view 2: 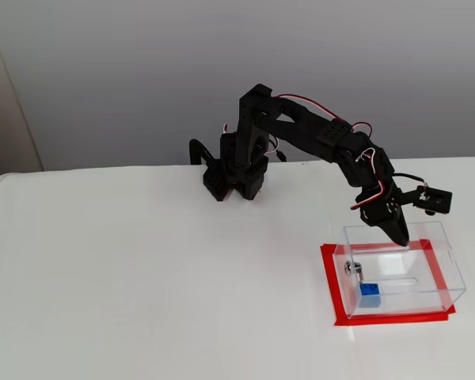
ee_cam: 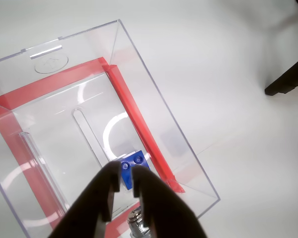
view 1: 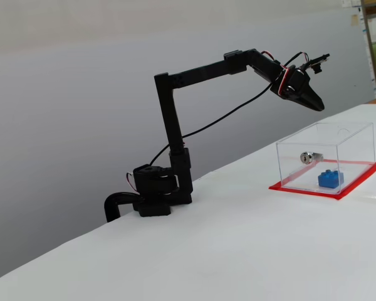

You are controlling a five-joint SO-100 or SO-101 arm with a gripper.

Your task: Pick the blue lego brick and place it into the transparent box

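The blue lego brick (ee_cam: 134, 161) (view 1: 330, 179) (view 2: 370, 294) lies studs up on the floor of the transparent box (ee_cam: 54, 54) (view 1: 351, 135) (view 2: 447, 273), close to one long wall. The box stands on a red base (ee_cam: 139, 124) and holds a small silver fitting (ee_cam: 138, 223) (view 1: 307, 157) (view 2: 352, 267) beside the brick. My gripper (ee_cam: 123, 171) (view 1: 318, 105) (view 2: 401, 237) hangs well above the box's open top, pointing down. Its black fingers stand almost together with only a thin slit, through which the brick shows far below. Nothing is held.
The arm's base (view 1: 153, 194) (view 2: 233, 178) is clamped at the table's back edge. In the wrist view a dark object (ee_cam: 290, 79) shows at the right edge, beyond the box. The white table (view 2: 142, 277) stretches wide to the left of the box in both fixed views.
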